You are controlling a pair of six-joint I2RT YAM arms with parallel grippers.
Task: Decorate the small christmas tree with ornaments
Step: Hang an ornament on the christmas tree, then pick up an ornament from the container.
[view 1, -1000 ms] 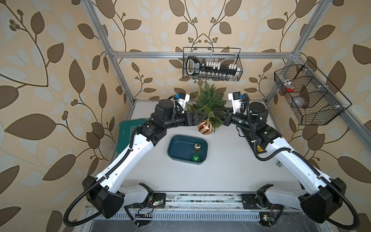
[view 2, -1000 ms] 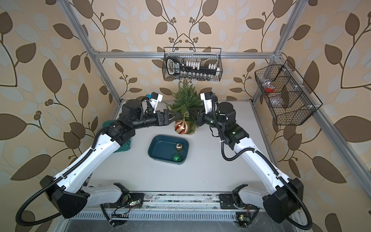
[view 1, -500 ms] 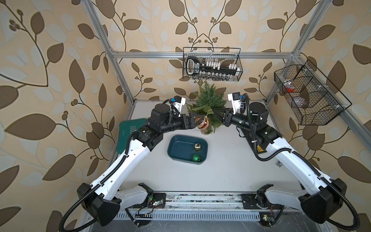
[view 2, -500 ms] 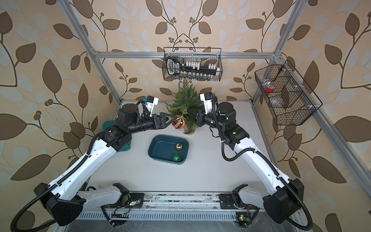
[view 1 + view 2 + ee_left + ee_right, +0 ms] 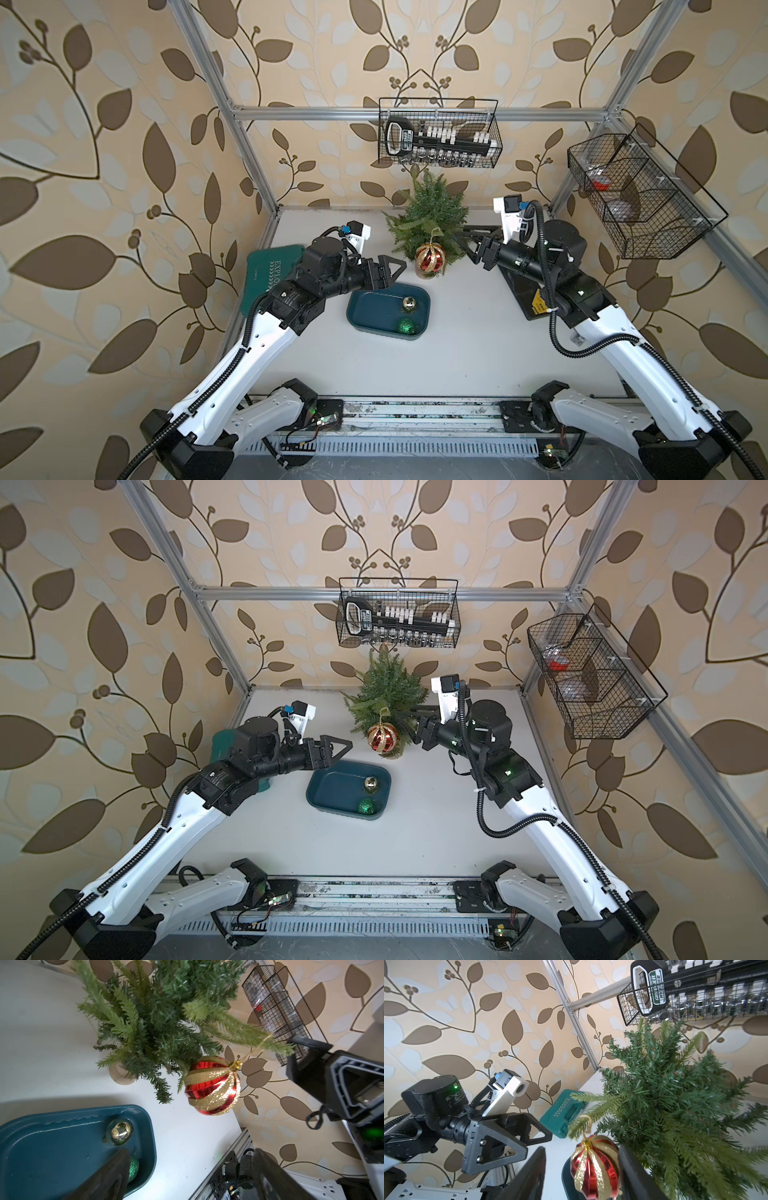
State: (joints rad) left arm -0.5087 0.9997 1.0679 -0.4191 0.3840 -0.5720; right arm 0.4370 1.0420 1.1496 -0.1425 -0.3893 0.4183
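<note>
The small christmas tree (image 5: 432, 212) (image 5: 386, 688) stands at the back of the table. A red-and-gold striped ornament (image 5: 430, 257) (image 5: 382, 737) (image 5: 213, 1085) (image 5: 595, 1165) hangs by its loop from a low front branch. My right gripper (image 5: 459, 239) (image 5: 581, 1148) is open beside that branch; in the right wrist view the ornament shows between its spread fingers. My left gripper (image 5: 397, 268) (image 5: 191, 1150) is open and empty, left of the ornament and apart from it. A small gold ornament (image 5: 410, 304) (image 5: 120, 1131) and a green glitter ornament (image 5: 406, 326) (image 5: 133, 1168) lie in the teal tray (image 5: 361, 316).
A green tool case (image 5: 270, 270) lies at the table's left edge under my left arm. A black flat box (image 5: 528, 299) sits under my right arm. Wire baskets hang on the back wall (image 5: 438, 133) and the right wall (image 5: 640, 195).
My right gripper's jaws have opened at the branch. My left gripper has drawn back from the striped ornament toward the tray. The ornament stays hanging on the tree.
</note>
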